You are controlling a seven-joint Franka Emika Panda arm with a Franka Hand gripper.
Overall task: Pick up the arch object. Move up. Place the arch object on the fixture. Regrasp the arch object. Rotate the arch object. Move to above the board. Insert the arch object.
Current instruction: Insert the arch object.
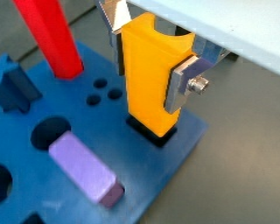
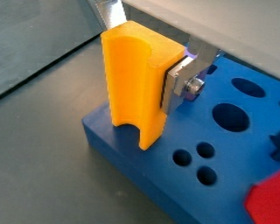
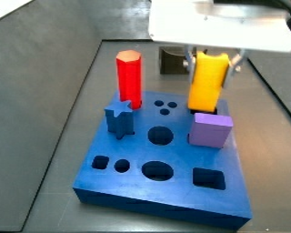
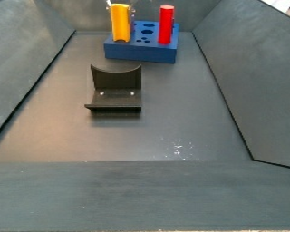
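The arch object (image 1: 152, 74) is a yellow-orange block with a curved notch in its upper end. It is held upright with its lower end just above a dark slot at a corner of the blue board (image 1: 178, 166). My gripper (image 1: 150, 48) is shut on it, one silver finger (image 1: 185, 80) on each side. It also shows in a wrist view (image 2: 133, 83) and in both side views (image 3: 207, 80) (image 4: 119, 19). The board shows in both side views (image 3: 173, 173) (image 4: 145, 50). The fixture (image 4: 115, 86) sits on the floor apart from the board.
A tall red pillar (image 3: 128, 77), a lilac block (image 3: 210, 129) and a dark blue star piece (image 3: 119, 120) stand in the board. Several holes in the board are open. Grey sloped walls (image 4: 39, 72) surround the floor.
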